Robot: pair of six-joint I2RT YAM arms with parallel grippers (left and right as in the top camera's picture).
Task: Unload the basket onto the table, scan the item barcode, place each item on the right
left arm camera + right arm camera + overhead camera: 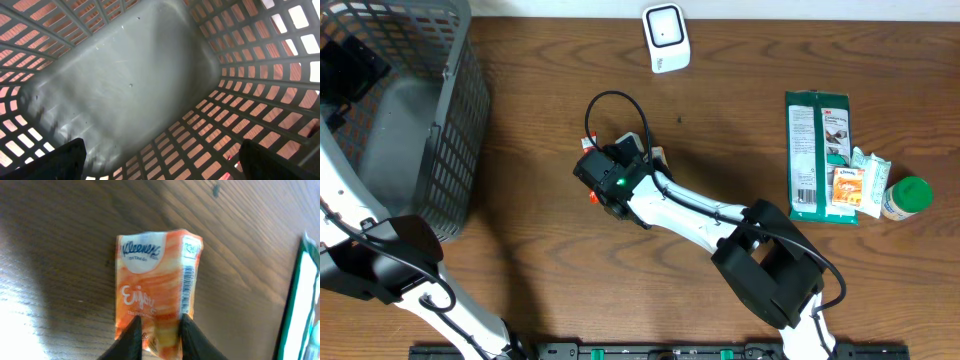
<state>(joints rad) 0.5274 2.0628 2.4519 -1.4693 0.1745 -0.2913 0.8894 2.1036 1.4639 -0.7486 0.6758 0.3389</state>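
An orange and white Kleenex tissue pack [155, 280] lies on the wooden table with its barcode along the right edge, facing up. My right gripper [159, 330] has its narrow jaws above the pack's lower end, not gripping it. From overhead the right gripper [638, 152] sits mid-table, and only a corner of the pack [657, 156] shows. The white scanner [666, 38] stands at the far edge, apart from the pack. Inside the grey basket [460, 130], my left gripper [165, 167] is open wide and holds nothing.
At the right of the table lie a green flat package [815, 150], two small tissue packs [847, 188] on it, and a green-lidded bottle [907, 197]. The basket fills the far left corner. A black cable [610, 100] loops above the right gripper.
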